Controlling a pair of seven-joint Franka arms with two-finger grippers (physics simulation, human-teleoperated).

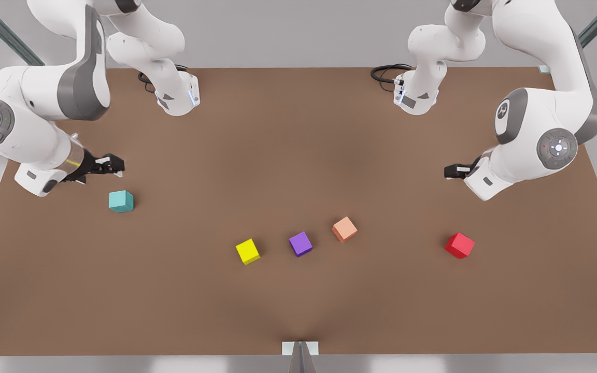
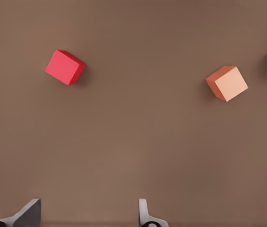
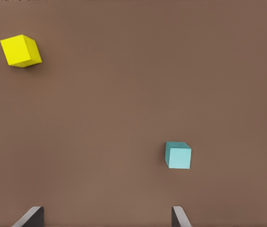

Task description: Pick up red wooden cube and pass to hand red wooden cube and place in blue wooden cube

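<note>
Yellow cube, mid-table, nearest. Red wooden cube below my left gripper, fingers apart, poised to pick. Blue wooden cube beside my right gripper, fingers apart, waiting to receive.

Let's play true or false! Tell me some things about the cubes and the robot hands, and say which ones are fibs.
1. The red wooden cube sits on the table, not held. True.
2. The left gripper is squeezing the red cube. False: it is open, hanging above the table away from the cube.
3. The purple cube lies between the yellow cube and the salmon-orange cube. True.
4. The blue wooden cube is stacked on the yellow one. False: it sits alone near the right gripper, which is open.
</note>
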